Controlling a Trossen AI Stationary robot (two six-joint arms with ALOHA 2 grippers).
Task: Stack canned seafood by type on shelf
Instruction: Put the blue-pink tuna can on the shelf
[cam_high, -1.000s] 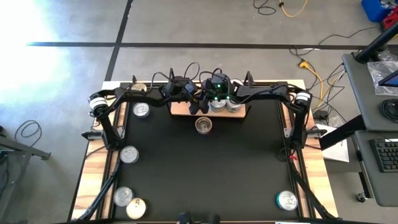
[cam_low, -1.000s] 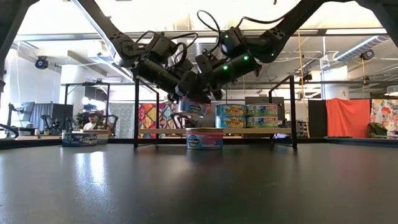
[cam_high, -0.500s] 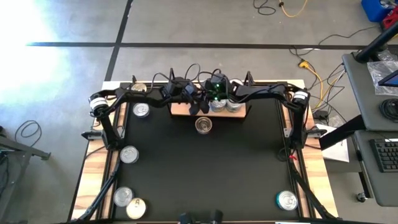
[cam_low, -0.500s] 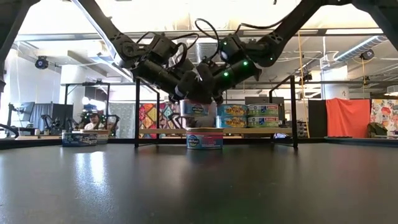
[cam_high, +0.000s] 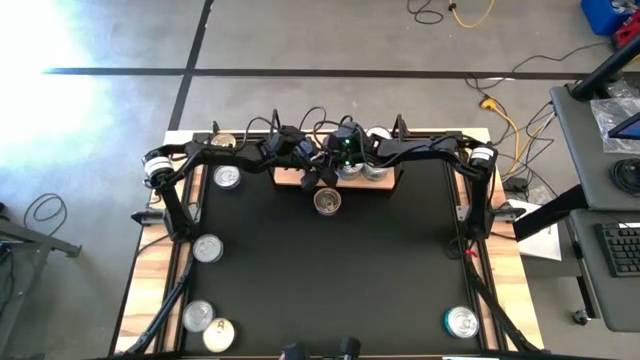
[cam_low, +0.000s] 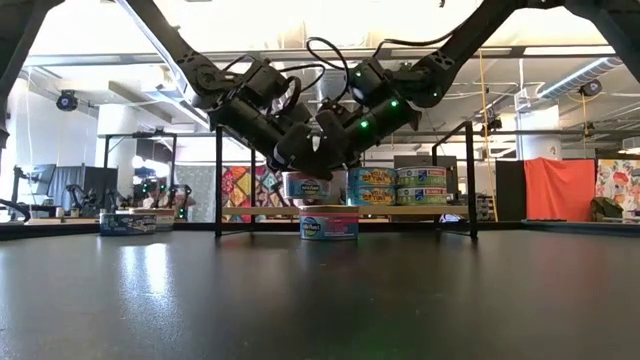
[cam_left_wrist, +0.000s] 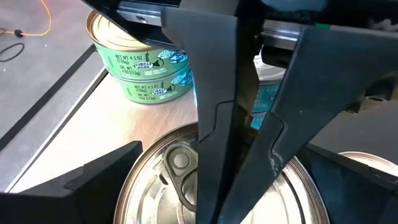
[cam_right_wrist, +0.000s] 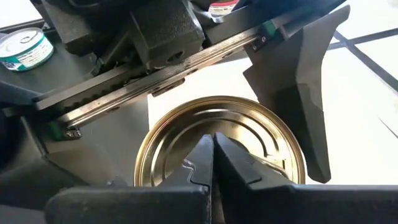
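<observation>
A black table (cam_high: 330, 270) with wooden edges fills the overhead view, and two dark robot arms reach in from its far corners to meet at the middle of the far edge. There stands the shelf (cam_low: 420, 210), a small light-wood board with thin black wire posts at both ends.

The left gripper (cam_low: 305, 165) hangs over the shelf's left part with its fingers spread wide on either side of a gold-lidded tin (cam_right_wrist: 221, 149), which sits low over the board; whether the fingers press its sides or only flank it cannot be told. The right gripper (cam_right_wrist: 213, 146) has its fingers closed tight together, holding nothing, their tips pressed down on that tin's lid.

On the shelf's right part, tins (cam_low: 397, 187) stand two high in stacks. In the left wrist view, one stacked pair (cam_left_wrist: 143, 65) has green labels reading "CIRCLE HOOK" and "NET WT 4.5 OZ (113g)".

On the table just in front of the shelf sits a single tin (cam_low: 329, 223) with a white, blue and pink label; its writing is too small to read. Loose silver-lidded tins lie well apart on the table: one by the left arm's base (cam_high: 228, 177), one at the left edge (cam_high: 207, 248), two at the near left corner (cam_high: 198, 317), and one at the near right corner (cam_high: 462, 322).
</observation>
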